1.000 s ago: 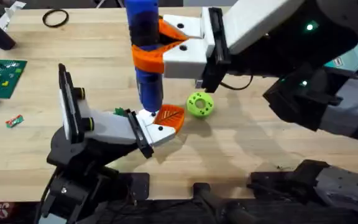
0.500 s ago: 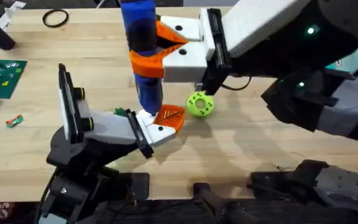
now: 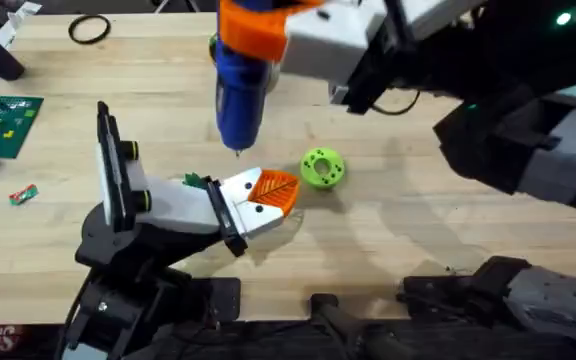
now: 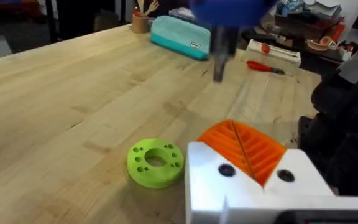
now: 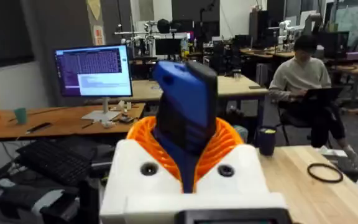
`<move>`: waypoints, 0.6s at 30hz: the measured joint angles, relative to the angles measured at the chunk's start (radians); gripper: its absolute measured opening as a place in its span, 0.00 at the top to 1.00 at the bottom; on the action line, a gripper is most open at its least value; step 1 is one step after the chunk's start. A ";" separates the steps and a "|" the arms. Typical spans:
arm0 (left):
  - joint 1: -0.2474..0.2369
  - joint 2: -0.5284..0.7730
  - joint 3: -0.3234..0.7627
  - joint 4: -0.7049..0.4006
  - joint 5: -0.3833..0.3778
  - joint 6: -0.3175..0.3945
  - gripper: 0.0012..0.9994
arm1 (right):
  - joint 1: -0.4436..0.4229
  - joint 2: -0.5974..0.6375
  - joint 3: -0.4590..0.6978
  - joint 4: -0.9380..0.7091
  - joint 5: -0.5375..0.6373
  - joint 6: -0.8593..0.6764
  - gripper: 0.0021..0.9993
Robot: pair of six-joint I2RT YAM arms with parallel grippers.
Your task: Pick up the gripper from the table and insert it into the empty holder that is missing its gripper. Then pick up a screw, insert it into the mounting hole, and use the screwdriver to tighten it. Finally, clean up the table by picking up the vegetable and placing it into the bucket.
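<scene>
Screwdriver [image 3: 240,90] roughly upright, tip down

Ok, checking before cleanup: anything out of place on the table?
Mostly tidy. The green perforated disc lies loose beside the holder, and a small wrapped scrap sits stray near the table's left edge.
</scene>
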 joint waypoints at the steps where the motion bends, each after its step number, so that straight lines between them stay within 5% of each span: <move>1: 0.000 0.000 0.000 0.000 0.002 0.000 0.98 | -0.002 0.000 0.009 0.000 0.001 0.003 0.95; 18: 0.000 0.000 0.000 -0.001 0.009 0.000 0.98 | -0.245 -0.001 0.031 -0.464 0.020 0.018 0.95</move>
